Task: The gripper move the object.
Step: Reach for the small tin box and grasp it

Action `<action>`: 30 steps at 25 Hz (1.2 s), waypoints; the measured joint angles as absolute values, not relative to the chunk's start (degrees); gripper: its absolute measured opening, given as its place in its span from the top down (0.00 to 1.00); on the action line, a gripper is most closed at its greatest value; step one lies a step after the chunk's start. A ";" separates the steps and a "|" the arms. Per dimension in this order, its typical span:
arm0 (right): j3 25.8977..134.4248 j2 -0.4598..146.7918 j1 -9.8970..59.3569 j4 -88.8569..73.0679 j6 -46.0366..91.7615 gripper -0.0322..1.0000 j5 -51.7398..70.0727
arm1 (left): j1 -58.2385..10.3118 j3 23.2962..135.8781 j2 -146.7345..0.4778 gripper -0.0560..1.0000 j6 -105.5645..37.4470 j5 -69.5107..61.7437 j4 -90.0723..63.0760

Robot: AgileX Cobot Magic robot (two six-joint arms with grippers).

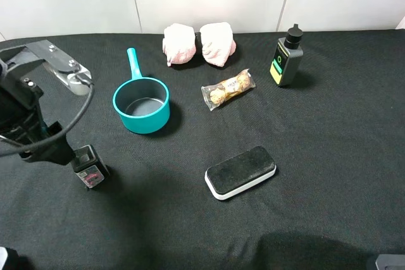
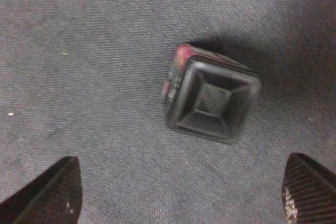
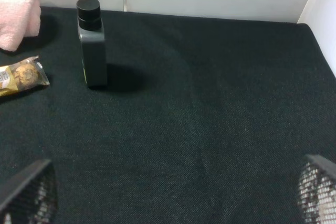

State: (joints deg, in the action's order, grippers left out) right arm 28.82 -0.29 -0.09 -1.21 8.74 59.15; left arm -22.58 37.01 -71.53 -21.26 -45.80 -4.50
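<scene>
The object, a small black upright box (image 1: 88, 167) with red-pink side markings and a grey square top, stands on the black cloth at the front left. In the left wrist view the box (image 2: 211, 95) is seen from above. My left gripper (image 2: 178, 200) is open and hangs over the box, its two dark fingertips (image 2: 50, 195) spread wide and apart from it. In the high view the left arm's end (image 1: 60, 150) is right beside the box. My right gripper (image 3: 173, 198) is open and empty over bare cloth.
A teal pot (image 1: 142, 104) stands behind the box. A black bottle with green-yellow label (image 1: 288, 60), a wrapped snack (image 1: 227, 89), two pink cloths (image 1: 198, 44) and a black-and-white eraser block (image 1: 240, 172) lie on the cloth (image 1: 329, 143). The bottle (image 3: 92, 43) also shows in the right wrist view.
</scene>
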 joint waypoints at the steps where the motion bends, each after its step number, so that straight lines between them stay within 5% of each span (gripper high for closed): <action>1: 28.82 -0.29 -0.09 -1.21 8.74 0.30 59.15 | -23.36 37.01 -71.53 0.23 -21.26 -46.25 -4.50; 30: 28.82 -0.29 -0.09 -1.21 8.74 0.30 59.15 | -25.86 38.42 -85.31 0.23 -23.56 -41.25 -4.50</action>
